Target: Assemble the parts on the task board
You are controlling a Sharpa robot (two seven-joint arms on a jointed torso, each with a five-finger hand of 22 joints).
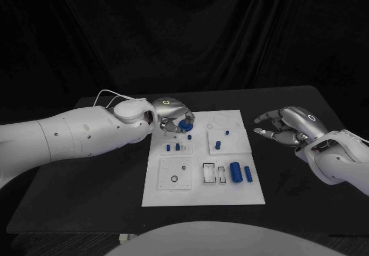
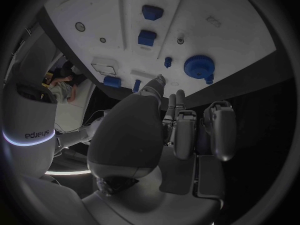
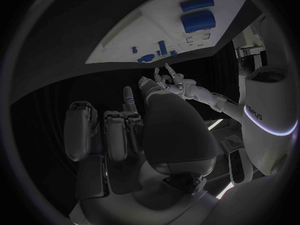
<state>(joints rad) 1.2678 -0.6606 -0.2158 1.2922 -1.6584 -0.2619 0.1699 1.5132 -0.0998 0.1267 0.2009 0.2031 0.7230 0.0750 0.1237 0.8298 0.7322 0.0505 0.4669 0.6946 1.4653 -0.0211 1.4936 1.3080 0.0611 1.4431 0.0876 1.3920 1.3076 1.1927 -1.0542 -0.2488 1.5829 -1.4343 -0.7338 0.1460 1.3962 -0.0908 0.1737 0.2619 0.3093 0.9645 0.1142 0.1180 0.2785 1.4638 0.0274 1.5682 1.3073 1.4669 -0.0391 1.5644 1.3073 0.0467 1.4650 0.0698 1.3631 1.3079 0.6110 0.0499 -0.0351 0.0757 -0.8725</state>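
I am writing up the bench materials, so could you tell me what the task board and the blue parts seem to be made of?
The task board looks like matte white plastic or painted plate: flat, even, no glare. The blue parts, such as the round gear-like piece and the cylinder, look like moulded or printed plastic: uniform colour, dull sheen. Neither is certain.

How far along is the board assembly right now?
Early, as far as I can tell. Small blue pegs already stand in the task board. The left hand is at the round blue part at the board's far edge; grip unclear. Two blue cylinders lie loose; the right hand is open beside the board.
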